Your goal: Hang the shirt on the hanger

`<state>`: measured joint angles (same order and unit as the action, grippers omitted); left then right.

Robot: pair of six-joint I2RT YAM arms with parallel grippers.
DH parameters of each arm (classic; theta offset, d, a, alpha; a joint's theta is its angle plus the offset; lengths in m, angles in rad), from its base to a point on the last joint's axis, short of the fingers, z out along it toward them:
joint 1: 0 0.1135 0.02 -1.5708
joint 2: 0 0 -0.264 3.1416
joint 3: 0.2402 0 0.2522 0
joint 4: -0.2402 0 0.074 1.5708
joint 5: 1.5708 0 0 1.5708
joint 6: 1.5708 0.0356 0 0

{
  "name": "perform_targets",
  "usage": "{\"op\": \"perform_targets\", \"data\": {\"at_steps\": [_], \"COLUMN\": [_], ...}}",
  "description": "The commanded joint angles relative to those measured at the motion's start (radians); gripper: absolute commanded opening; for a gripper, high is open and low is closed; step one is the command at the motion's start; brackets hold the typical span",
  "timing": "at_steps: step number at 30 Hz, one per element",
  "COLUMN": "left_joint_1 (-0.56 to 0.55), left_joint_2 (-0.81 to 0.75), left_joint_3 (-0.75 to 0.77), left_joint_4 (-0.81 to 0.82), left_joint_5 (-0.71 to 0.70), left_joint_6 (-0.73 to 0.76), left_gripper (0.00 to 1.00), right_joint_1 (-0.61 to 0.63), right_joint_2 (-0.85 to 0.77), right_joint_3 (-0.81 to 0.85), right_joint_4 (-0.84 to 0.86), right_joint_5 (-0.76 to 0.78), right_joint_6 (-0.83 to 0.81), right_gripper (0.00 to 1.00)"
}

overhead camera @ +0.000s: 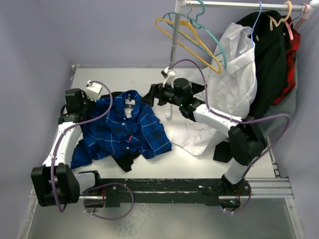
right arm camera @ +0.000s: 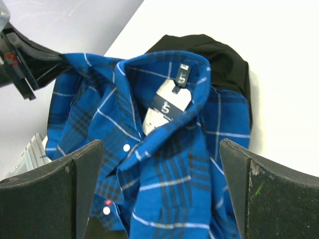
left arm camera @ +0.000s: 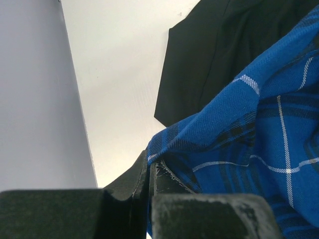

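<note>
The blue plaid shirt [overhead camera: 124, 129] lies crumpled on the table's left half, collar toward the back. Its white neck label [right arm camera: 169, 107] shows in the right wrist view. My left gripper [overhead camera: 86, 106] is shut on the shirt's [left arm camera: 259, 139] edge at the left shoulder, with cloth pinched between the fingertips [left arm camera: 151, 167]. My right gripper [overhead camera: 148, 97] hovers open beside the collar, its wide jaws [right arm camera: 160, 144] framing the shirt [right arm camera: 169, 189] front without touching it. The teal hanger [overhead camera: 214, 42] hangs on the rail at the back.
A black garment [overhead camera: 127, 160] lies under the shirt and shows past the collar [right arm camera: 224, 59]. On the rail hang a yellow hanger [overhead camera: 187, 37], a white shirt [overhead camera: 234, 69] trailing onto the table, and a black garment [overhead camera: 271, 59]. The rail's pole [overhead camera: 173, 55] stands behind my right gripper.
</note>
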<state>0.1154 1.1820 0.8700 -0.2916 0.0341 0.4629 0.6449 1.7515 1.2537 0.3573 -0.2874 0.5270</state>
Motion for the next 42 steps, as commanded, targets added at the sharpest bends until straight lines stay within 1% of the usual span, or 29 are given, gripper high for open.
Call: {"op": "perform_targets", "data": {"at_steps": [1,4,5,7,8,10,12,14,16,21,24,28,32,39,42], "left_joint_1": [0.004,0.004,0.004,0.004,0.004,0.004,0.005,0.004,0.004,0.004,0.004,0.004,0.004,0.004,0.004], "left_joint_2": [-0.003,-0.004,-0.005,-0.014,-0.018,-0.024,-0.029,-0.031,-0.036,-0.041,-0.041,-0.038,-0.038,-0.045,-0.048], "left_joint_3": [-0.007,-0.001,0.001,0.006,0.008,0.015,0.024,0.029,0.037,0.048,0.052,0.060,0.059,0.054,0.051], "left_joint_4": [0.051,0.033,0.024,0.016,0.011,0.002,-0.006,-0.014,-0.025,-0.037,-0.043,-0.049,-0.056,-0.066,-0.070], "left_joint_5": [-0.023,-0.017,-0.013,-0.001,0.004,0.011,0.013,0.018,0.027,0.041,0.047,0.051,0.056,0.056,0.053], "left_joint_6": [-0.010,-0.013,-0.013,-0.019,-0.021,-0.024,-0.025,-0.026,-0.029,-0.035,-0.038,-0.044,-0.046,-0.040,-0.037], "left_gripper": [0.00,0.00,0.00,0.00,0.00,0.00,0.00,0.00,0.00,0.00,0.00,0.00,0.00,0.00,0.00], "right_joint_1": [-0.029,-0.029,-0.028,-0.040,-0.056,-0.107,-0.158,-0.189,-0.195,-0.195,-0.195,-0.190,-0.189,-0.179,-0.167], "right_joint_2": [-0.125,-0.180,-0.194,-0.216,-0.208,-0.141,-0.042,0.030,0.064,0.118,0.161,0.208,0.240,0.303,0.315], "right_joint_3": [-0.135,-0.228,-0.290,-0.356,-0.375,-0.358,-0.304,-0.261,-0.256,-0.161,-0.104,-0.059,-0.059,-0.038,-0.036], "right_joint_4": [0.162,0.195,0.225,0.300,0.348,0.406,0.452,0.465,0.466,0.347,0.297,0.264,0.255,0.217,0.221], "right_joint_5": [-0.109,-0.170,-0.213,-0.268,-0.313,-0.451,-0.563,-0.612,-0.604,-0.560,-0.565,-0.576,-0.528,-0.599,-0.623], "right_joint_6": [-0.103,-0.205,-0.244,-0.285,-0.272,-0.178,-0.070,-0.017,-0.025,-0.100,-0.102,-0.101,-0.102,-0.084,-0.071], "right_gripper": [1.00,1.00,1.00,1.00,1.00,0.97,0.89,0.82,0.81,0.83,0.82,0.78,0.76,0.70,0.64]}}
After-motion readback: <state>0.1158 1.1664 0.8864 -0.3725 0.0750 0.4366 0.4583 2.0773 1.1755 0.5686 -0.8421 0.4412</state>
